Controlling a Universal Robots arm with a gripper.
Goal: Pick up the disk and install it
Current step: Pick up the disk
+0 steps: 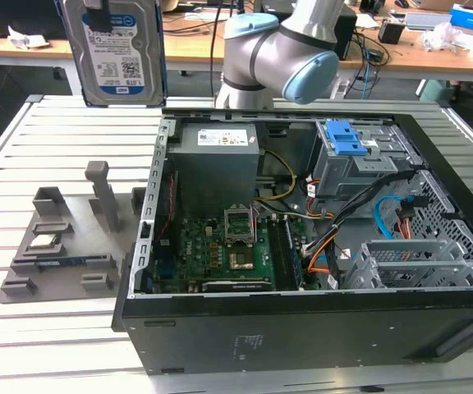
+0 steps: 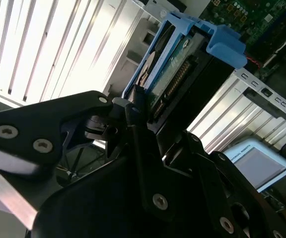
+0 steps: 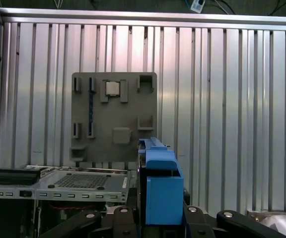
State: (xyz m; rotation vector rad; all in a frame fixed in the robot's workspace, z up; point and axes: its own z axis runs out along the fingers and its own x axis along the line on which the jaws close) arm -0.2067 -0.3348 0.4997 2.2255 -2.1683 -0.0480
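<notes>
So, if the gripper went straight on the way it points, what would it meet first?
Probably the slatted table, beside the grey fixture and near the case, though depth is unclear. The gripper is shut on the disk, so the disk's end would touch first.

I had the exterior view set high at the front of the open computer case (image 1: 302, 336), angled down across the slatted table (image 1: 23, 328) toward the arm (image 1: 286, 49) at the far side. The first wrist view faced straight down from well above the table and took in the grey fixture plate (image 3: 114, 119), which the exterior view had on its left. The second wrist view sat very near the gripper (image 2: 142, 106), looking along its black links. All three views shared the disk (image 1: 121, 49), and both wrist views caught a corner of the case.
</notes>
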